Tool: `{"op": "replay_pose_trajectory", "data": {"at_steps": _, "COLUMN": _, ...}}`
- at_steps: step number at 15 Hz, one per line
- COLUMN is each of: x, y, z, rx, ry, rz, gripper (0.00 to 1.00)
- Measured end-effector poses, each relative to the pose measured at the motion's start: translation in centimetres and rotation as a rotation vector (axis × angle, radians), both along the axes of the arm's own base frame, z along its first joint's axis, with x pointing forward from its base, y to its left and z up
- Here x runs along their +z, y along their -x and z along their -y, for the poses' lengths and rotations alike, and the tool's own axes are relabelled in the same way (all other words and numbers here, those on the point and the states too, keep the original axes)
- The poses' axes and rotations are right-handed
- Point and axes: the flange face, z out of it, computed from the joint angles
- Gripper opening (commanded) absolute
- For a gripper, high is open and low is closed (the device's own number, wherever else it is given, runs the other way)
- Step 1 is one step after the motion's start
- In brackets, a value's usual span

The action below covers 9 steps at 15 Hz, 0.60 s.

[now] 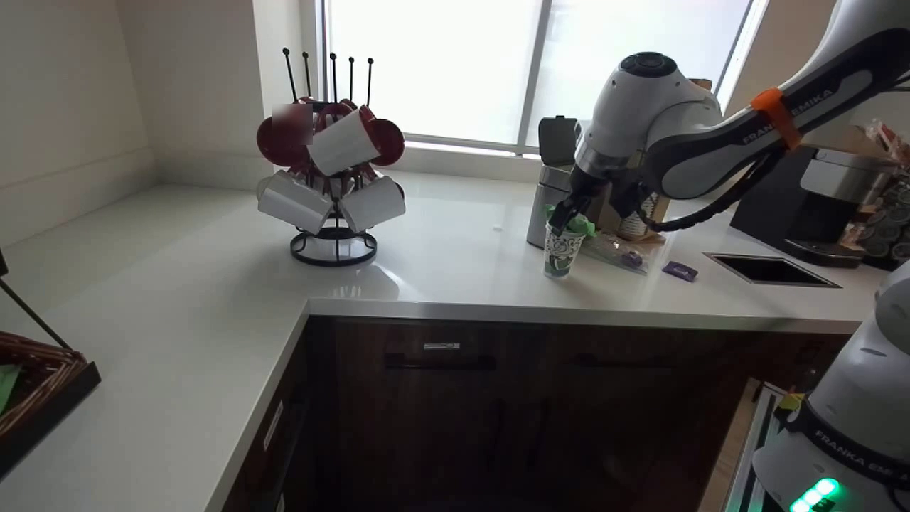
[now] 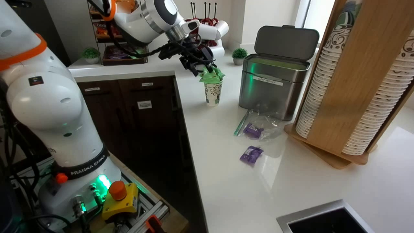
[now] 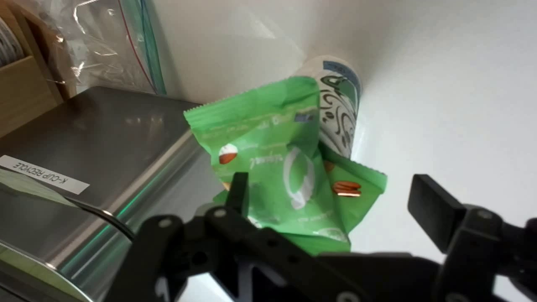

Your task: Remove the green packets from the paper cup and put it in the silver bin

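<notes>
The patterned paper cup [image 1: 561, 252] stands upright on the counter in both exterior views [image 2: 213, 95]; its side shows in the wrist view [image 3: 337, 113]. Several green packets [image 2: 211, 77] stick out of its top; in the wrist view two of them [image 3: 268, 159] show large. The silver bin [image 2: 265, 92] stands beside the cup with its lid up; it is at the left in the wrist view [image 3: 113, 134]. My gripper [image 3: 337, 201] is open just above the packets, one finger over the front packet's left part, the other over bare counter. The packets' lower ends are hidden in the cup.
A clear zip bag [image 2: 266, 126] with a purple packet and a loose purple packet [image 2: 251, 154] lie near the bin. A wooden cup holder [image 2: 349, 97] stands beyond. A mug rack [image 1: 333, 249], a coffee machine [image 1: 839, 206] and a counter cutout [image 1: 775, 281] also show.
</notes>
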Motion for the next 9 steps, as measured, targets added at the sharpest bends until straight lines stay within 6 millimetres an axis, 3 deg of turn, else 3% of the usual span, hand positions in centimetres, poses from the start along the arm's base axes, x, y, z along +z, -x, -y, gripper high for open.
{"op": "replay_pose_trajectory", "data": {"at_steps": 7, "x": 0.08, "y": -0.04, "z": 0.3, "rx": 0.006, "ry": 0.02, "rz": 0.007, "gripper": 0.12}}
{"op": "replay_pose_trajectory", "data": {"at_steps": 9, "x": 0.21, "y": -0.06, "z": 0.43, "rx": 0.008, "ry": 0.024, "rz": 0.01, "gripper": 0.06}}
